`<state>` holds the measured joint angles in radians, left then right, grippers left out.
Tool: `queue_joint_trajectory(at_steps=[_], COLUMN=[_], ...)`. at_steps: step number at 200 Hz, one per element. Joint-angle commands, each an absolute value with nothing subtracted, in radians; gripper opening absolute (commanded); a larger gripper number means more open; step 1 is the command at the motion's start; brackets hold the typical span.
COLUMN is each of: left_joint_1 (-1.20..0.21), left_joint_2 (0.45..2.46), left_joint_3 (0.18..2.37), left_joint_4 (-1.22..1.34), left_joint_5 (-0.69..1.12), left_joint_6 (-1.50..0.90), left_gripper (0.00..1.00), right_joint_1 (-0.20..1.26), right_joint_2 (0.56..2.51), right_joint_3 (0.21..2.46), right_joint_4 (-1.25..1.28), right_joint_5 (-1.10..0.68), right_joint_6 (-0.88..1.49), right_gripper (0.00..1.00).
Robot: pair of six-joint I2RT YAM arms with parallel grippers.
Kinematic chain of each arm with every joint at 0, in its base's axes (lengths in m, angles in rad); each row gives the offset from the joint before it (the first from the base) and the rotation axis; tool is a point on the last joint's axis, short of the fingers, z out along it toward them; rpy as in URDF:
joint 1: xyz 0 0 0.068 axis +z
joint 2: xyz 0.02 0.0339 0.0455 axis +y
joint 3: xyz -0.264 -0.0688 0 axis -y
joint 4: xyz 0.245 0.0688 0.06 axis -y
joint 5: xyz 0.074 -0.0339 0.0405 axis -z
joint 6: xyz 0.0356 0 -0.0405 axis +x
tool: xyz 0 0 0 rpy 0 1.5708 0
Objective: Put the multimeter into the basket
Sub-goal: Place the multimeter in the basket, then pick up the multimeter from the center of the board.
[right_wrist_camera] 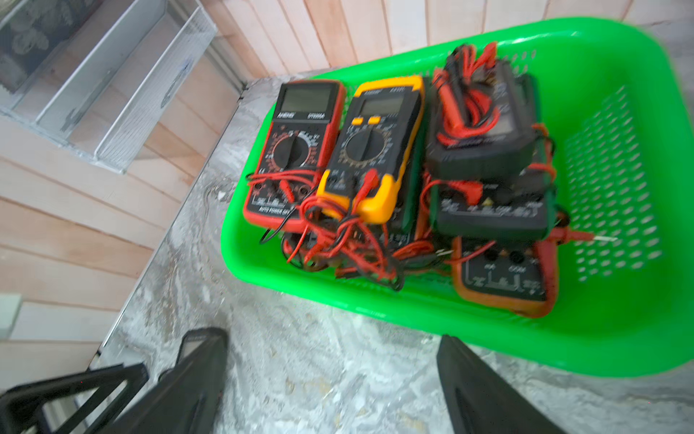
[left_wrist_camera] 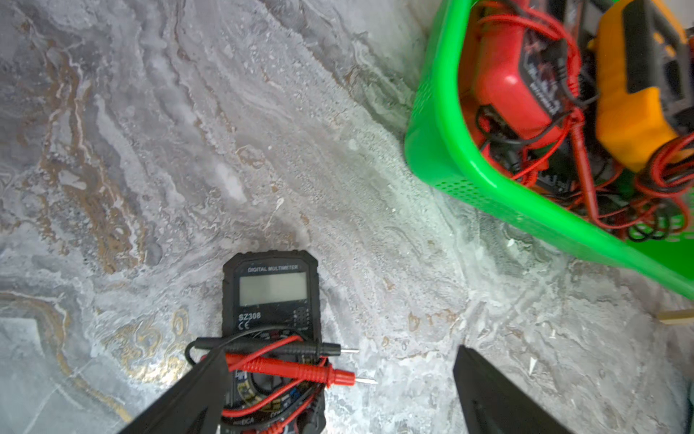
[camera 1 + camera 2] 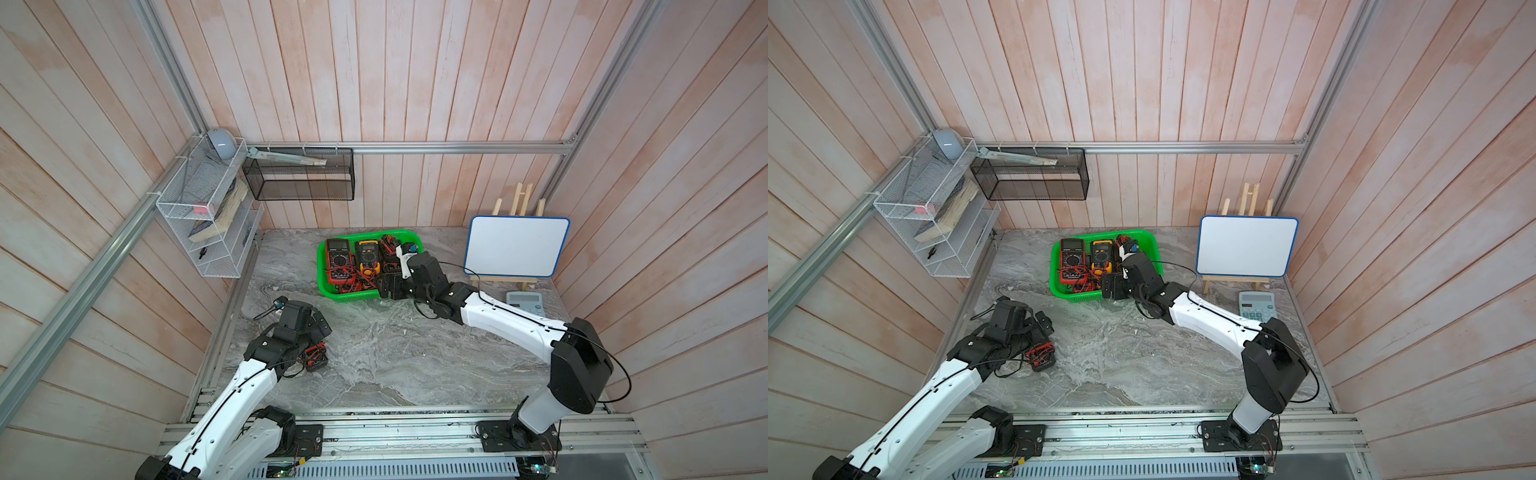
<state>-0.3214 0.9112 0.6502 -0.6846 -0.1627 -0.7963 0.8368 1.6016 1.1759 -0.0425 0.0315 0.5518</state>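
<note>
A black multimeter [image 2: 271, 297] with red and black probe leads bundled on its face lies on the marble table; it also shows in both top views [image 3: 316, 360] [image 3: 1042, 358]. My left gripper [image 2: 341, 353] hangs open just above it [image 3: 321, 327], one finger [image 2: 202, 387] over the leads and the other over bare table. The green basket [image 3: 320, 266] [image 3: 1054, 270] [image 1: 619, 338] stands at the back and holds a red multimeter [image 1: 296, 150], a yellow one [image 1: 375, 146] and black ones under tangled leads. My right gripper [image 1: 328, 338] is open and empty over the table at the basket's near edge [image 3: 388, 286].
A whiteboard on a wooden easel [image 3: 517, 245] and a calculator [image 3: 524, 302] stand at the right. On the wall hang a white wire rack [image 3: 203, 216] and a black mesh bin [image 3: 299, 178]. Wooden walls close in the table on three sides.
</note>
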Motion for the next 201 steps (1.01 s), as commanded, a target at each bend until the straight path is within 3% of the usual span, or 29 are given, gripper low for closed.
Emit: queue_joint_trajectory(at_steps=[1, 78, 201], left_joint_1=[-0.318, -0.318, -0.318], left_joint_2=[0.924, 0.970, 1.177], left_joint_3=[0.628, 0.576, 0.514], left_joint_4=[-0.717, -0.699, -0.525], left_joint_5=[-0.183, -0.178, -0.163], left_joint_6=[-0.830, -0.857, -0.829], left_gripper=[1.00, 1.00, 1.00], right_joint_1=[0.901, 1.076, 1.091], right_joint_2=[1.558, 1.586, 1.580], right_joint_3=[1.112, 1.022, 1.023], right_joint_4=[0.045, 0.120, 0.102], right_joint_5=[0.033, 0.049, 0.056], right_joint_6=[0.602, 0.688, 0.687], right_gripper=[0.95, 0.95, 0.95])
